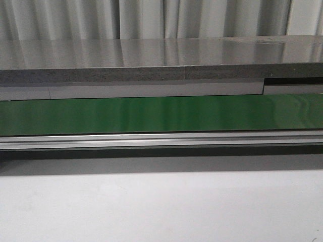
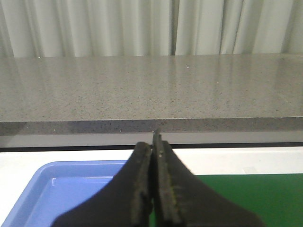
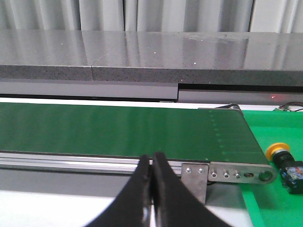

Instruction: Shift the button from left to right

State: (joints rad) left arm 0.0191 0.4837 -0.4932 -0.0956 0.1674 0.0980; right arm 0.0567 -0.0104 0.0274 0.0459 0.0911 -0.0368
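Waiting looks like the step in hand: nothing is being gripped and no reach toward the button (image 3: 285, 162) is being made yet. The left gripper (image 2: 155, 142) is being held clenched w/ its jaws pressed together on nothing, hovering over the edge of a blue tray (image 2: 52, 189) w/ the green conveyor belt (image 2: 246, 196) beside it and a grey speckled counter (image 2: 151, 90) beyond. The right gripper (image 3: 152, 163) is likewise being kept shut and empty, near the belt's aluminium side rail (image 3: 75, 160). The button is being seen only in the right wrist view: yellow cap on a black body w/ a bluish mark, lying on its side on a green surface (image 3: 274, 127) just past the belt's end bracket (image 3: 236, 175), apart from both grippers. In the front view only the belt, rail and counter are being shown; no button there. Judged from the task, the pick hasn't begun; the next move is being read as opening one gripper's jaws, lowering over the button and closing across the black body, not the round cap, which would prob. slip. No brand, label or legible writing is being made out; the button's marks are too small to read.
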